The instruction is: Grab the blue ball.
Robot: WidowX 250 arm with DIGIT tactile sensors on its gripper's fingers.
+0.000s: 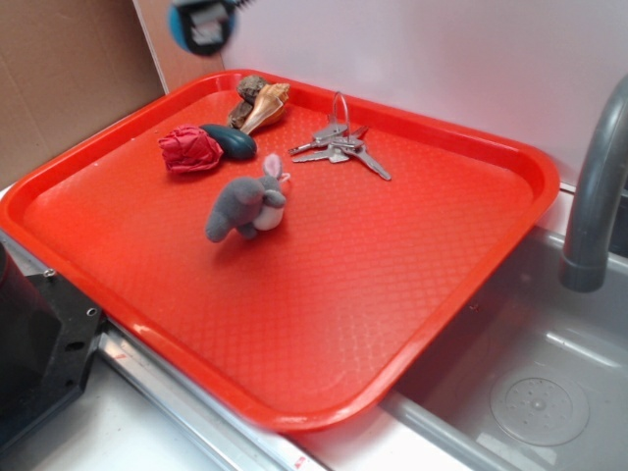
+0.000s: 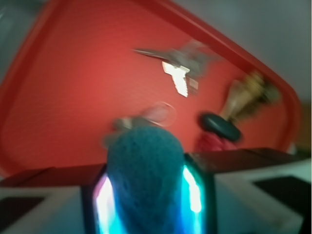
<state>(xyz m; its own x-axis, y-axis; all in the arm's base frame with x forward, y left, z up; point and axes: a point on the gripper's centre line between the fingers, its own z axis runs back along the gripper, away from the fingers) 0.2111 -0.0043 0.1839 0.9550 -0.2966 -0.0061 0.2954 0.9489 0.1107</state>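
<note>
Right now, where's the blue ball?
The dimpled sky-blue ball is clamped in the tool, bottom centre of the wrist view. In the exterior view it is raised at the top left, above the red plastic tray's far corner.

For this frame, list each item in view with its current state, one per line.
blue ball: held between the gripper's fingers, lifted off the tray
gripper: shut on the ball, high above the tray's far edge
red tray: flat on the counter
plush toy: standing upright
keys: lying flat, on a ring
dark teal stone: resting beside the red crumpled piece
seashell: lying near the far rim
</note>
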